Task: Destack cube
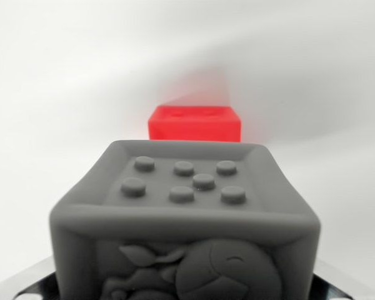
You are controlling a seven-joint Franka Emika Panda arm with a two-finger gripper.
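Close under the wrist camera, filling the lower half of the wrist view, you have the grey cube (184, 219): soft-edged, with seven raised studs inside a recessed top face and a moulded relief on the side turned toward the lens. Beyond it, near the middle of the view and well apart from it, the red cube (194, 122) sits on the white surface (56, 94), throwing a faint pink glow on the ground behind it.

You cannot see the fingers properly. Only dark slivers with pale dots show at the bottom corners, on either side of the grey cube, so you cannot tell whether they are spread or pinching it. Nor can you tell whether the grey cube rests on the surface or hangs above it, since its base is cut off by the frame.

Judging by the two cubes lying apart, the stack looks already broken, and the step in hand is most likely the carry or the set-down of the grey cube. Your next move calls for care on height: confirm the cube's base meets the surface before you release, keep it clear of the red one, then lift straight up.
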